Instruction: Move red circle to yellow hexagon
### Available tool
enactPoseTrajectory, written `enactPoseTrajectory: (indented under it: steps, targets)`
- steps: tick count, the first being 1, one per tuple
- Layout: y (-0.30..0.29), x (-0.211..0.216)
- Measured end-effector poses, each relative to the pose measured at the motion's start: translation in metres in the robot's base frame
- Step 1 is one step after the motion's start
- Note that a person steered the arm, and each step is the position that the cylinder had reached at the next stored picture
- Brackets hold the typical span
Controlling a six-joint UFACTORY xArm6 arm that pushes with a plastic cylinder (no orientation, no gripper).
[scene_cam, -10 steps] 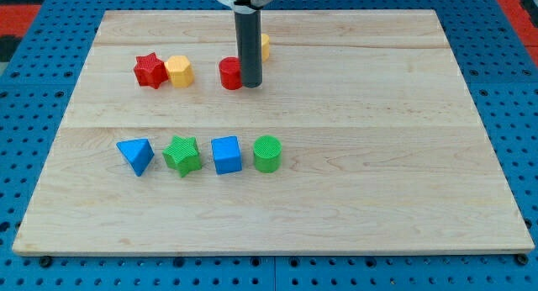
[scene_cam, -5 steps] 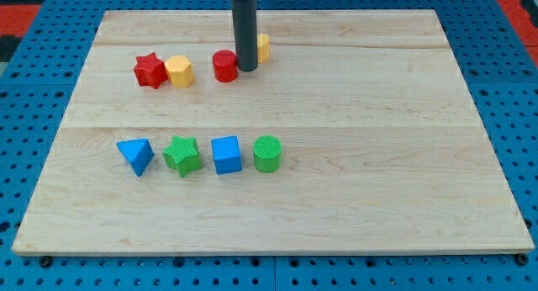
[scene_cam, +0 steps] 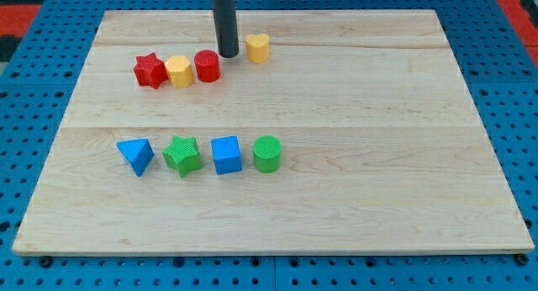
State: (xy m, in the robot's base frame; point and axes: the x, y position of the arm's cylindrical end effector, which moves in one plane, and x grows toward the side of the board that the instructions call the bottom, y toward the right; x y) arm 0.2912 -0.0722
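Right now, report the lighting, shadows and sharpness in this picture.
Camera view: even, diffuse light, no glare on the wooden board; the blocks, such as the green cylinder, cast only faint, soft shadows; focus is sharp edge to edge, my tip beside the red circle shows no motion blur; the board's edges narrow toward the view's top.

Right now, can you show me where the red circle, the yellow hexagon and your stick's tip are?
red circle point(scene_cam: 207, 66), camera view, middle of its top face.
yellow hexagon point(scene_cam: 178, 71), camera view, middle of its top face.
my tip point(scene_cam: 228, 55), camera view, very bottom end of the rod, just right of the red circle.
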Motion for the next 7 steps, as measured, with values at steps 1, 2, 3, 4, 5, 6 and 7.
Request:
enactPoseTrajectory:
  steps: [1,2,3,4,5,6,7]
  targets:
    - [-0.018,-0.004]
    - [-0.028,-0.003]
    - [-0.028,-0.001]
    - [-0.028,0.003]
    - [-0.028,0.004]
    - [-0.028,0.004]
    - [-0.028,0.008]
